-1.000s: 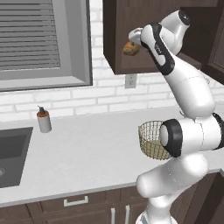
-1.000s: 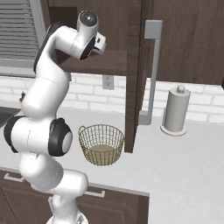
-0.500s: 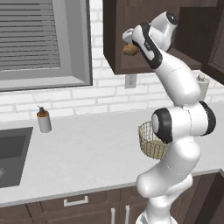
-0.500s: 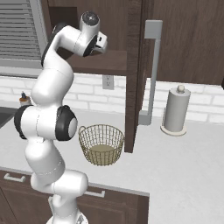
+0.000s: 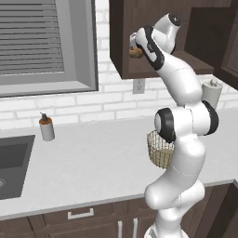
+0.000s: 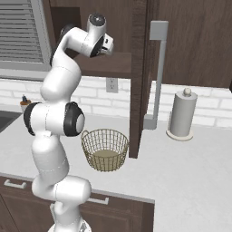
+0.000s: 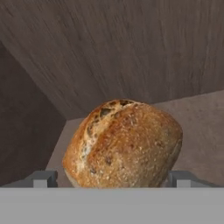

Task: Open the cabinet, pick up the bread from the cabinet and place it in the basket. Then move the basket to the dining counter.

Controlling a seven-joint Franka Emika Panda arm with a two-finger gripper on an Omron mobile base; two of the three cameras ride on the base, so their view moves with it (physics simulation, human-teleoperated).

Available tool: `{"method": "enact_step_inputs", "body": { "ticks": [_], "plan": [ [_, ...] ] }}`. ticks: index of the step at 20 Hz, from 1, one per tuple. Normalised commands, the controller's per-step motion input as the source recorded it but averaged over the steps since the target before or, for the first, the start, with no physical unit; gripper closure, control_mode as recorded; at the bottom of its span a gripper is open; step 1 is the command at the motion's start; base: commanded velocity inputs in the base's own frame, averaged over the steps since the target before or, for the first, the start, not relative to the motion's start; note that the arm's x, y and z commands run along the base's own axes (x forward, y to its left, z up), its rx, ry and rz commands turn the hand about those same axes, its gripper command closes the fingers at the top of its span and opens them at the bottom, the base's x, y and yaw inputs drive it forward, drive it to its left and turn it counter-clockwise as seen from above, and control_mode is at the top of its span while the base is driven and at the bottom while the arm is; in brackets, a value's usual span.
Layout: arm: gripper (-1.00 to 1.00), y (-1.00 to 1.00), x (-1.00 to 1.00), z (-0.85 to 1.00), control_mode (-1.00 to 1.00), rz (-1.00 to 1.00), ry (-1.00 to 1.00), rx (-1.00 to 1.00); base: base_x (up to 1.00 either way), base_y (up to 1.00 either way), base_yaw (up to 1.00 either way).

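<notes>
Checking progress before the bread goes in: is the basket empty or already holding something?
Empty. In the right base view the basket on the worktop shows only its beige base; the bread sits on the cabinet shelf.

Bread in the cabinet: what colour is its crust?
Golden-brown, darker flecks; the bread shows best in the hand view.

The white arm rose from its base, bent at a dark-jointed elbow and reached high, its wrist folded over towards the cabinet (image 5: 125, 42). The end effector (image 7: 112, 177) stood with jaws wide apart, one fingertip (image 7: 43, 178) on either side of the bread (image 7: 122, 144).
</notes>
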Motion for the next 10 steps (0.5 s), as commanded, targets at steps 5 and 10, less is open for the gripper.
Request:
{"method": "enact_step_inputs", "body": {
  "ticks": [5,10],
  "plan": [
    [-1.00,0.00,0.41,-0.22,-1.00,0.00,0.04,-0.02,0.00,0.00,0.00],
    [-1.00,0.00,0.40,-0.32,-1.00,0.00,0.02,-0.02,0.00,0.00,0.00]
  ]
}}
